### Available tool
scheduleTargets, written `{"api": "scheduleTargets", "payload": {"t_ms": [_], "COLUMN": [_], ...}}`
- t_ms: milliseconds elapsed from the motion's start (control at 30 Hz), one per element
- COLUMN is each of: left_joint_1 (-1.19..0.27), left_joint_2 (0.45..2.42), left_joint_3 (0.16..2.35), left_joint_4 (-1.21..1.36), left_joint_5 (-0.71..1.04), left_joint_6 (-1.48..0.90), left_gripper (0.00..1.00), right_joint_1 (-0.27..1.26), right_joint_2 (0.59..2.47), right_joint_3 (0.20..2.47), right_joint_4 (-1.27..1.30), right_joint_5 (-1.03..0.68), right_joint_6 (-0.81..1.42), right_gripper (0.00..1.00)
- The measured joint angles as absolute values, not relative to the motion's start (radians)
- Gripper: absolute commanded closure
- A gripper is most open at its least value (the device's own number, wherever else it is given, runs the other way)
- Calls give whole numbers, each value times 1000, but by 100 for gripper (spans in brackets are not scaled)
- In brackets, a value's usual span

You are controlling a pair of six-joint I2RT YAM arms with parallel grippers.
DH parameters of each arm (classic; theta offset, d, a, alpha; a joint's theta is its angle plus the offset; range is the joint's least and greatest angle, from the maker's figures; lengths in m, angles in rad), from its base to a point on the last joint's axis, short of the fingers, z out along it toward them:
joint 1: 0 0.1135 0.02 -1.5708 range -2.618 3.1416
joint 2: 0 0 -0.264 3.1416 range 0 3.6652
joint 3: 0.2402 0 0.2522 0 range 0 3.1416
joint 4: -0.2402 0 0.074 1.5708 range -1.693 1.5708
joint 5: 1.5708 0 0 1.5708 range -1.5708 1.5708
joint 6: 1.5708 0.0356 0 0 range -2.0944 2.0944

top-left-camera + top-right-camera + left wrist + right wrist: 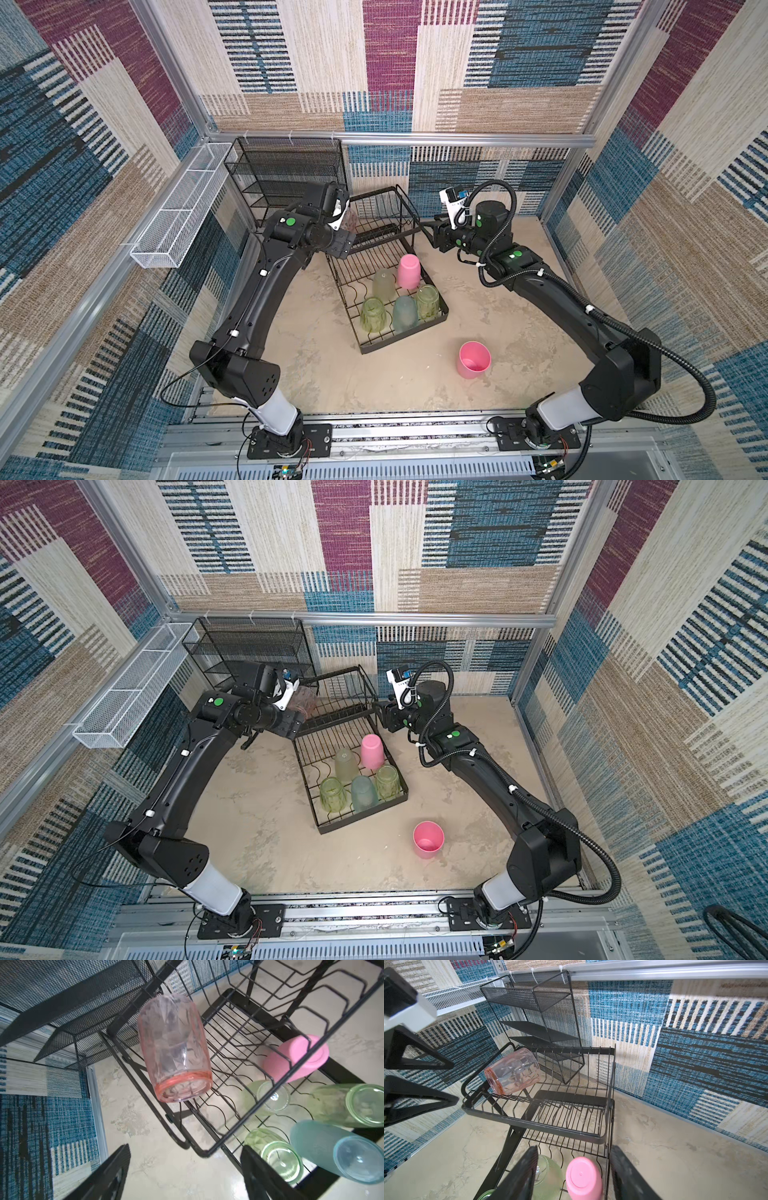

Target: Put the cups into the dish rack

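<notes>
My left gripper [185,1150] gapes empty; just ahead, a reddish-pink cup [174,1049] lies tipped in the dish rack's [550,1127] top basket.

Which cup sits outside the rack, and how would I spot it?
Find the black wire dish rack mid-table. On the bare tabletop beyond its front corner, toward the right arm, stands the pink cup. It alone is outside the rack and mouth up.

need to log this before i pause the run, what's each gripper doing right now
Left gripper: open, holding nothing; the reddish-pink cup lies loose on the dish rack.
Right gripper: open, holding nothing.
</notes>
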State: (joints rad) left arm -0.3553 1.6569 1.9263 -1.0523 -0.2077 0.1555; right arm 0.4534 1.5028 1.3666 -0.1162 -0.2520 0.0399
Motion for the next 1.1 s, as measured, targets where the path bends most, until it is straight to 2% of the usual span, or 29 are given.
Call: {"api": "scheduleTargets", "payload": {"t_ms": [400, 733, 1100], "left_joint_1": [-367, -371, -374], "left_joint_2": [1853, 1997, 2085], "left_joint_3": [2138, 2288, 2378], "left_joint_4": [-1019, -1109, -1180], "left_joint_5": [-255, -318, -365], "left_joint_6": [80, -74, -131], "left_gripper": [12, 11, 13], "right_joint_1": [467, 469, 469], "right_joint_2": [1498, 1498, 1492], "right_joint_3": [1341, 1339, 1327], "right_joint_4": [-118, -126, -125], "right_joint_5": [-251, -239, -234], "right_joint_6": [48, 48, 48], "right_gripper": [40, 36, 34]}}
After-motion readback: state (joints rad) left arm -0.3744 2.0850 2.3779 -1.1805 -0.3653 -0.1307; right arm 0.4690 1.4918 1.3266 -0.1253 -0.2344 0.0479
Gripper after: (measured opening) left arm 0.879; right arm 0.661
